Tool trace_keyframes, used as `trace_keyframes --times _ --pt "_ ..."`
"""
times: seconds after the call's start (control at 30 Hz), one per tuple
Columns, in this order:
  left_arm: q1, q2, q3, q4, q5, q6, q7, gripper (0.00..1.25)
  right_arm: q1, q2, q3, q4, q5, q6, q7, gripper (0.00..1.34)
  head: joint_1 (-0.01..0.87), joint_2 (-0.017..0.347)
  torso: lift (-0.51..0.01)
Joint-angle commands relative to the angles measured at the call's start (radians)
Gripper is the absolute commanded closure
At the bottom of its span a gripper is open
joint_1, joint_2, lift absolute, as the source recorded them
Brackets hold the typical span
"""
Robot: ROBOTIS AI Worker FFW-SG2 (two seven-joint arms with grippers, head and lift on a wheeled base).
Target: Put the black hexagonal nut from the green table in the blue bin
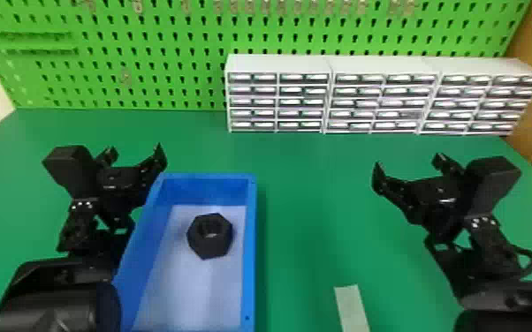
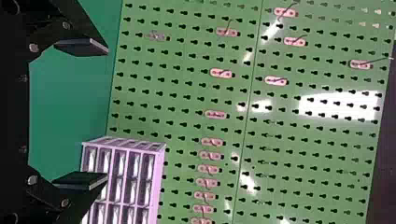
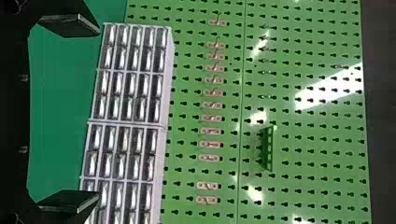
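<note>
Black hexagonal nut [image 1: 207,248]: dark, six-sided, round opening facing upward; it lies on the pale floor inside the blue bin [image 1: 249,247], on the green table [image 1: 313,190]. Left gripper [image 1: 134,152], well higher than the bin, and right gripper [image 1: 408,161], well apart from it: both released, fingers spread wide. Beyond: drawer cabinets [image 1: 278,65], then the green pegboard [image 1: 146,39].

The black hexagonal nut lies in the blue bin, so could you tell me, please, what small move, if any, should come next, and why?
I would probably keep both arms still, since the left end effector is open, well above the blue bin's rim, and the nut rests inside, ungripped.
</note>
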Motion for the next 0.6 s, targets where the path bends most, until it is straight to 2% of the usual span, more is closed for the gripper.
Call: trace_keyframes --times 0.0,0.57 --pt "-0.001 0.0 0.0 0.0 0.0 0.0 0.0 0.31 -0.002 -0.001 0.001 0.0 0.0 0.0 0.0 0.08 0.686 0.051 -0.097" --pt "-0.003 0.0 0.0 0.0 0.0 0.002 0.0 0.31 -0.003 -0.001 -0.003 0.0 0.0 0.0 0.0 0.08 0.686 0.051 -0.097"
